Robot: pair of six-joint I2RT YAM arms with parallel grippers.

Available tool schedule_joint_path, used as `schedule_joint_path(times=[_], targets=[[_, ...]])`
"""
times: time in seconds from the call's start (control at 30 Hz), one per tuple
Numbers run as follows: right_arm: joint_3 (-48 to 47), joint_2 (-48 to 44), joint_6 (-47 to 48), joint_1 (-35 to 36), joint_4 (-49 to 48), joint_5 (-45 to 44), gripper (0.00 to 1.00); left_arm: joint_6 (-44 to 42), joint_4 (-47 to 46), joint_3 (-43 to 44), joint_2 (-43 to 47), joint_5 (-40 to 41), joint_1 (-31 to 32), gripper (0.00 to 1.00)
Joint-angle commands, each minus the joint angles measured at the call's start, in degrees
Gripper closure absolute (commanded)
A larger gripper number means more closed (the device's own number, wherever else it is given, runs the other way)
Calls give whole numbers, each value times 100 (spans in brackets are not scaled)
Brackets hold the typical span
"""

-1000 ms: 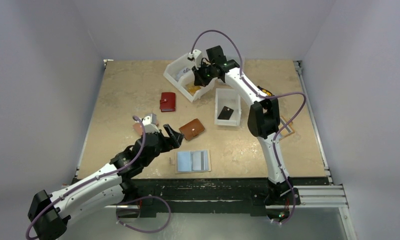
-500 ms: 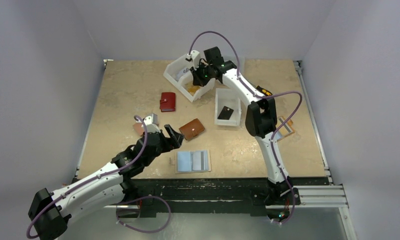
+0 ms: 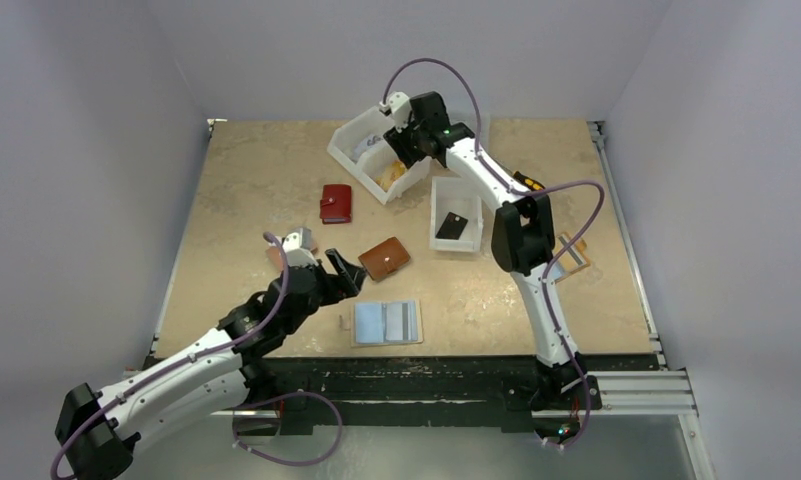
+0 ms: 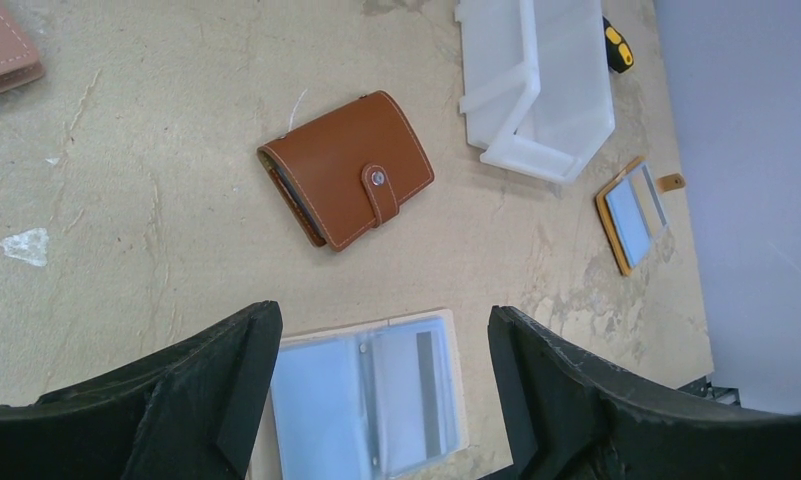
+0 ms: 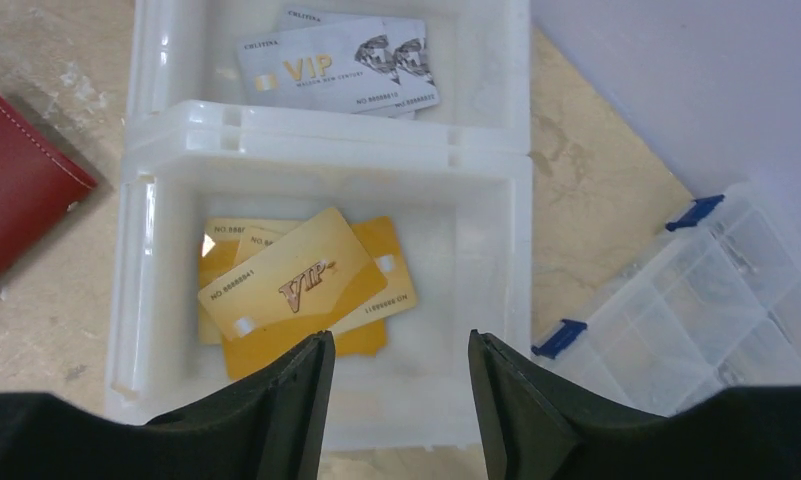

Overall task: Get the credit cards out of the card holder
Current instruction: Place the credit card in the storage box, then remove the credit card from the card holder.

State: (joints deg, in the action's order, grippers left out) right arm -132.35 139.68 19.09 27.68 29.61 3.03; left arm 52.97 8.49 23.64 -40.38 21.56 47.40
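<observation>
Right gripper [image 5: 396, 345]: parted, empty, over gold cards [image 5: 296, 285] in bin [image 5: 326, 165]. Left gripper [image 4: 383, 315]: wide, empty, above open card holder [image 4: 366, 400].

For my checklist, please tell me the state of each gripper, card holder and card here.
Left gripper: open, empty.
Right gripper: open, empty, above the gold cards.
Brown card holder: closed, snap fastened.
Red card holder: closed.
Clear-sleeved card holder: lying open, cards inside.
Orange card holder: lying open.
Gold cards: loose in the divided bin.
Silver cards: loose in its other compartment.
Black card: lying in the separate bin.
</observation>
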Motion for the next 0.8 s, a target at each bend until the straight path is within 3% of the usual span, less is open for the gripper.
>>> schedule_joint_path(times=[0.0, 0.13, 0.27, 0.53, 0.77], targets=[[170, -900, -62, -24, -82, 118, 41, 67, -97, -21, 218, 85, -6, 19], [626, -1492, 30, -20, 212, 663, 40, 203, -135, -101, 411, 106, -11, 17], [1331, -2306, 139, -64, 501, 1326, 40, 494, -183, -155, 554, 226, -11, 1], [3777, -4421, 318, -396, 519, 3075, 41, 459, -613, 114, 30, -292, -5, 1], [5883, -6315, 561, -775, 101, 3544, 36, 344, -742, 564, -897, -878, -6, 1]])
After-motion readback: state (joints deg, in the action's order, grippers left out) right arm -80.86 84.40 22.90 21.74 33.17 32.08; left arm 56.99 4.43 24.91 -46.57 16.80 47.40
